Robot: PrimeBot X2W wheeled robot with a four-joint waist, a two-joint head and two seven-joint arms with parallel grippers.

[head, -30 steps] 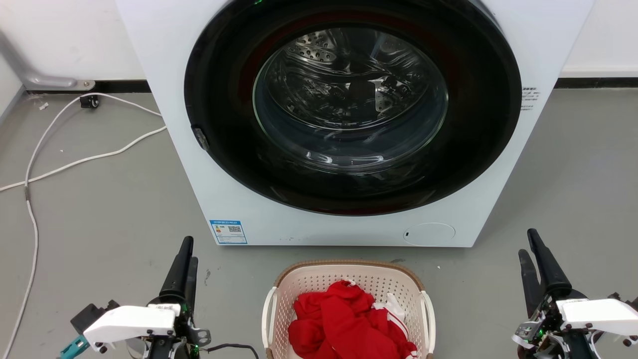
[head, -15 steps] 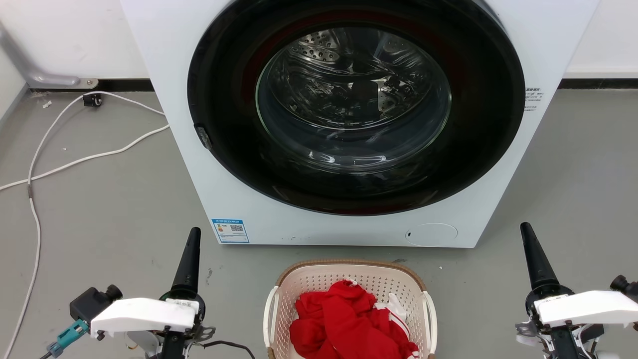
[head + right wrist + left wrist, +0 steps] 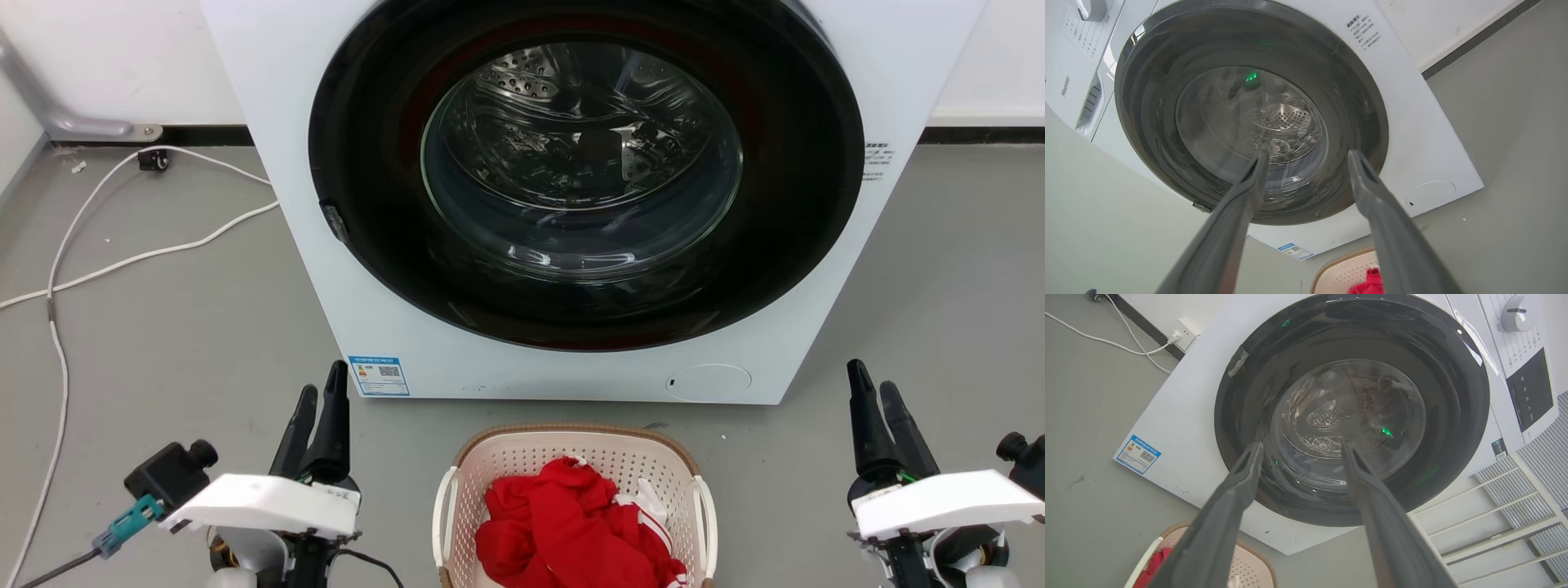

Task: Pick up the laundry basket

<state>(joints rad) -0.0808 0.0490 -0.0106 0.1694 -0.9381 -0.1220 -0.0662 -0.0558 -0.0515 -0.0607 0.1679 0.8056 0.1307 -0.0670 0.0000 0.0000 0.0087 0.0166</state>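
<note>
Below, laundry basket [image 3: 522,467] on floor [image 3: 163,367] just before washer [image 3: 269,98], red clothes [image 3: 563,523] inside; left gripper [image 3: 322,382] and right gripper [image 3: 870,377] flanking it, well apart from it, jaws parted, empty; best brought inward level onto white handles [image 3: 442,514], apparently slim, then raised together.

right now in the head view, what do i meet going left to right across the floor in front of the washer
white cable → left end effector → laundry basket → right end effector
</note>
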